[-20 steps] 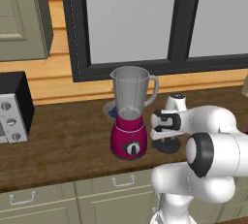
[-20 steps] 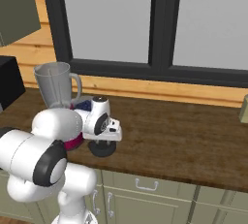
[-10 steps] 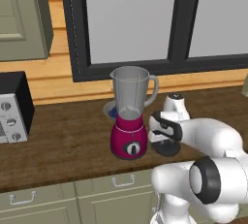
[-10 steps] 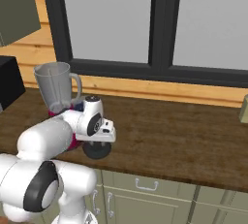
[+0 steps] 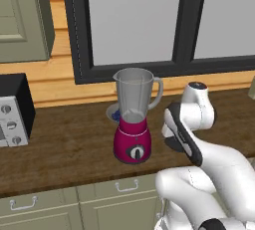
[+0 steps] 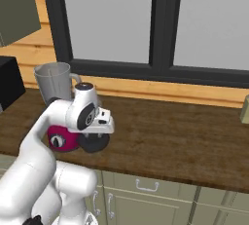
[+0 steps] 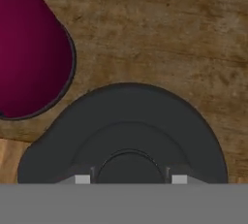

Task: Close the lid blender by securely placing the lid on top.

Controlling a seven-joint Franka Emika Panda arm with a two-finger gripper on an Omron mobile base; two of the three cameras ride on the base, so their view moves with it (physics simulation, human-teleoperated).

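Black, the lid (image 7: 123,136) is held above the wooden tabletop (image 6: 180,131) just beside the blender (image 5: 132,116), whose jar stands uncovered. The end effector (image 7: 130,178) hangs close over the knob, fingertips gripping it from either side; lifting has begun.

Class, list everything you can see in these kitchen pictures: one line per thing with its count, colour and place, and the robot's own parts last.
blender: 1, magenta base, clear grey jar, open top, on the counter.
lid: 1, black, held above the counter beside the blender's base.
bowl: 1, bluish-white, behind the blender.
appliance: 1, black and white with knobs, counter's left end.
counter: 1, dark wood.
window: 1, dark frame, above the counter.
drawers: several, grey-green, under the counter.
arm: 1, white, bent down over the lid.
pincer: 1, dark tips either side of the lid's knob; gripping it.
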